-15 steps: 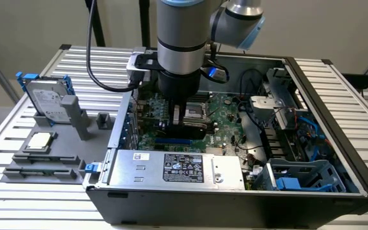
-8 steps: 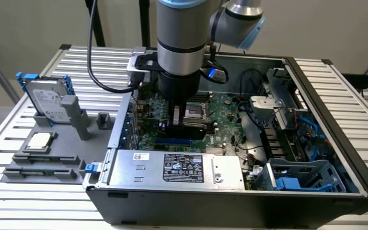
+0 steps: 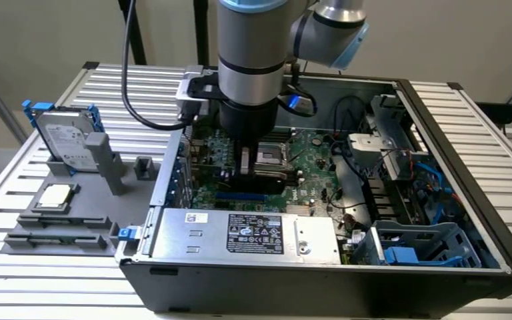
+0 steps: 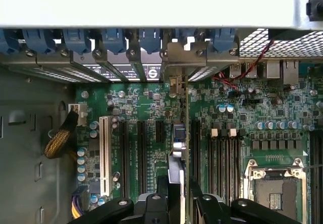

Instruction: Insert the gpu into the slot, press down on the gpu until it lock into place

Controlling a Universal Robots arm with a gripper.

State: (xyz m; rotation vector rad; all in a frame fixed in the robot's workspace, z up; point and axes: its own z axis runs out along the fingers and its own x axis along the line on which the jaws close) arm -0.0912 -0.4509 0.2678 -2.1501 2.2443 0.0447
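Blue slot (image 3: 237, 198): lies lengthwise across the exterior view, with the power supply box (image 3: 247, 233) just beside it.
gpu (image 4: 176, 163): edge-on directly over the slot, its long axis parallel to the slot, with the bracket (image 4: 176, 67) at the end away from my grip; I cannot tell how deep it sits.
gripper (image 4: 177, 201): mine, clamped narrow on the gpu's upper edge, straight above the slot.

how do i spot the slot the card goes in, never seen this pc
Inside the open computer case, find the silver labelled box. Between it and the card in the gripper lies a long narrow slot, bright blue where neighbouring slots are black.
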